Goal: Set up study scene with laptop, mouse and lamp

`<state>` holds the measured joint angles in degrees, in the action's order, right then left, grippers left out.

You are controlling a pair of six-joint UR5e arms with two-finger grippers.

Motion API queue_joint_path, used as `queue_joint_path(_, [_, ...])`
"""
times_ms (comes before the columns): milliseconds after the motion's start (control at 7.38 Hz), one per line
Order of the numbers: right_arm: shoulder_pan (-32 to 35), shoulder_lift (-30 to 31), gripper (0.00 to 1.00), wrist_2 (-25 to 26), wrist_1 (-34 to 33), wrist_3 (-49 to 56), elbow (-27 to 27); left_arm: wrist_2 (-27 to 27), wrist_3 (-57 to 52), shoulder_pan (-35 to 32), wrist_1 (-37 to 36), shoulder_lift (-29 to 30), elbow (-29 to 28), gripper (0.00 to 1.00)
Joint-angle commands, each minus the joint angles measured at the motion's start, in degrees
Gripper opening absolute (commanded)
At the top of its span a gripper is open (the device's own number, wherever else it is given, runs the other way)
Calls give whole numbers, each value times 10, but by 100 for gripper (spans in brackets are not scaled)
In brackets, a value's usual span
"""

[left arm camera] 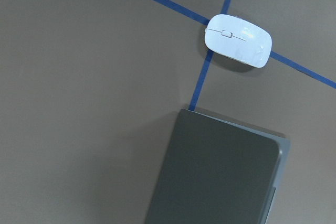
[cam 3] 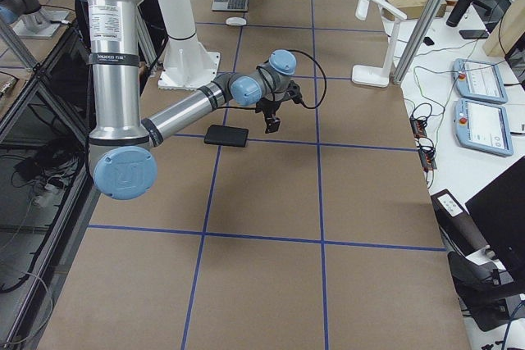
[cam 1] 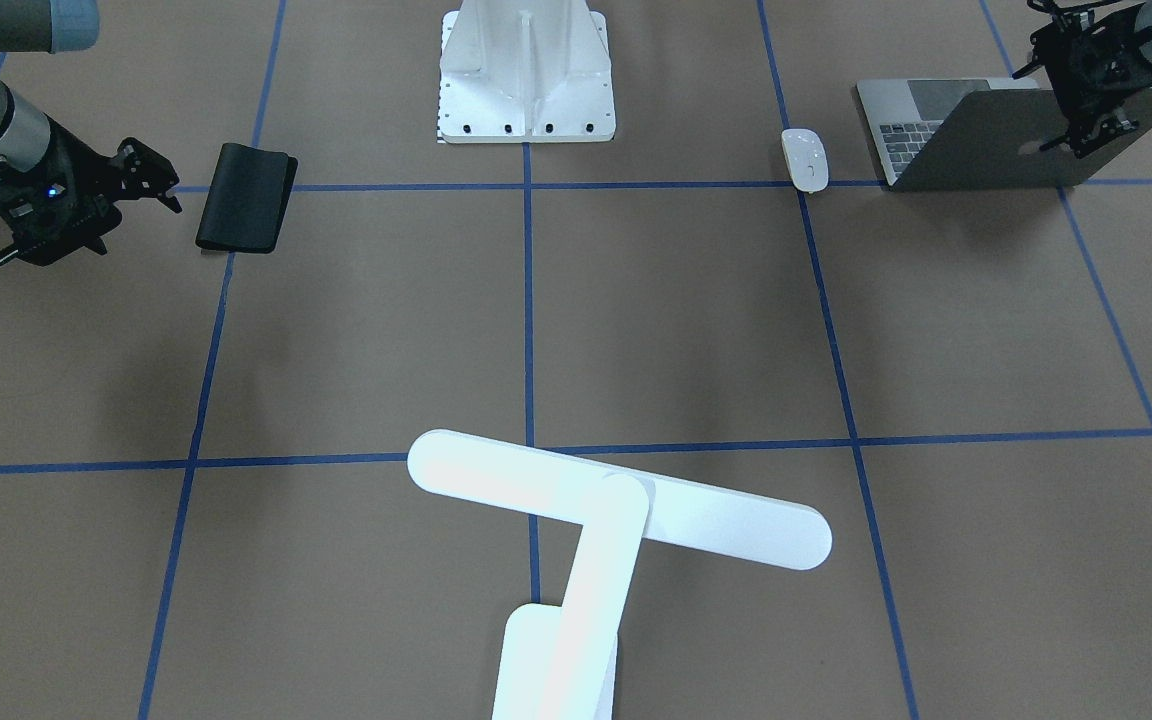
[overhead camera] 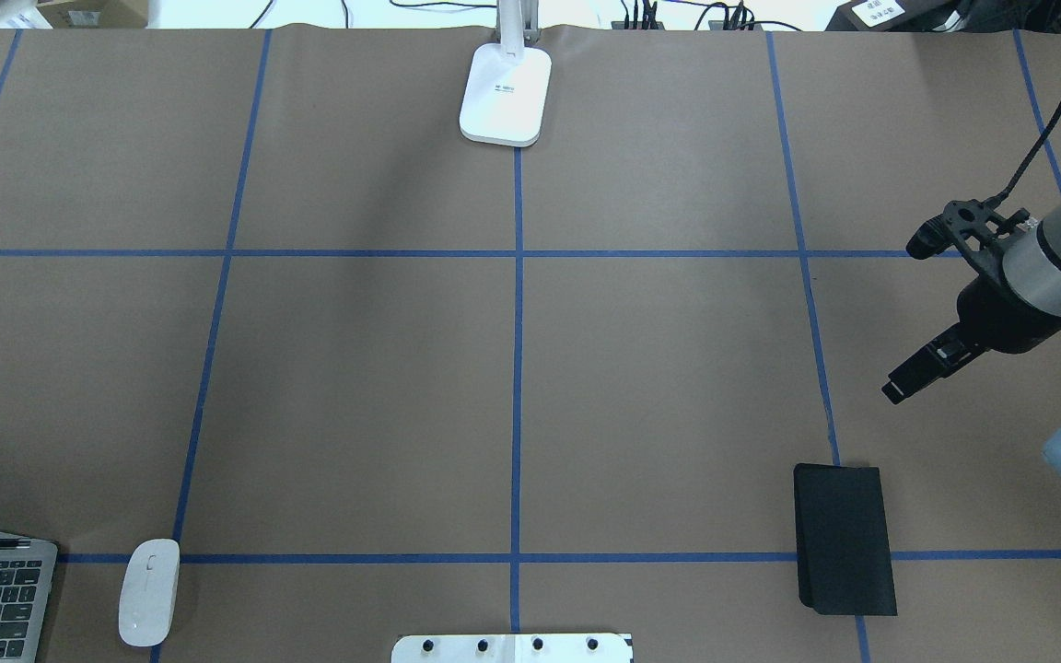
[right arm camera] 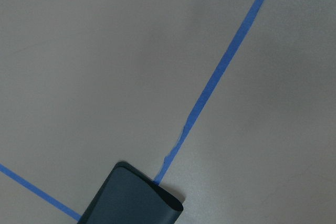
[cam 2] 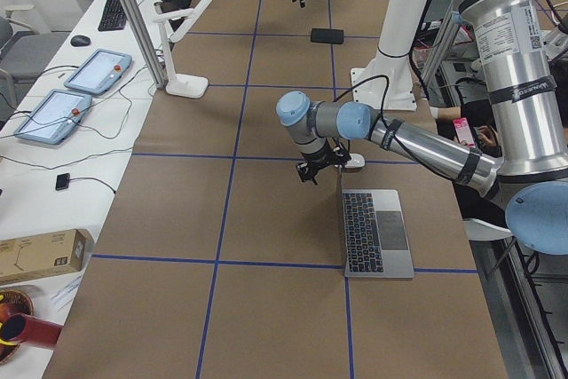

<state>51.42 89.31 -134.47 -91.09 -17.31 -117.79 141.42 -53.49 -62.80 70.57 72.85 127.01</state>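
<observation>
The left gripper is up against the back of the laptop lid, by one upper corner. Its fingers are spread wide, but whether they actually touch the lid cannot be told; its wrist camera shows only the grey lid and the mouse.

The right gripper hangs over bare table on the robot's right side, near the mouse pad but apart from it. It carries nothing. From overhead its fingers read as a single dark bar, so their spread cannot be judged.

By count:
- **Grippers:** two.
- **Laptop:** one, open, with the keyboard showing. It stands at the robot's near edge of the table, on its left side.
- **Mouse:** one, white, lying on a crossing of blue tape lines just beside the laptop and not touching it.
- **Lamp:** one. It stands at the middle of the table's far edge, well apart from everything else — flat base down, arm rising, long bar head crosswise.
- **Mouse pad:** one, black, lying folded over across a tape line.
- **Pedestal:** one, white and ribbed, with bolt holes, at the middle of the near edge between the laptop side and the pad side.
</observation>
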Motion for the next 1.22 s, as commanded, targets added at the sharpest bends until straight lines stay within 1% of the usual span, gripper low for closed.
queue_joint_path(0, [-1,-1,100,0,-1,0,-1,-1,-54,10,0,-7,-3,95])
queue_joint_path(407, [0,0,100,0,-1,0,0,-7,-98,26,28,-17,-4,92])
queue_joint_path(678, [-1,0,100,1,0,1,3,-7,-143,27,28,-29,-2,89])
queue_joint_path(813, [-1,0,100,1,0,1,2,-8,-154,27,28,-31,-4,83])
queue_joint_path(949, [-1,0,100,1,0,1,3,-11,-172,28,28,-45,-3,72])
queue_joint_path(1084, [-1,0,100,2,0,1,4,-12,-174,27,29,-51,0,57])
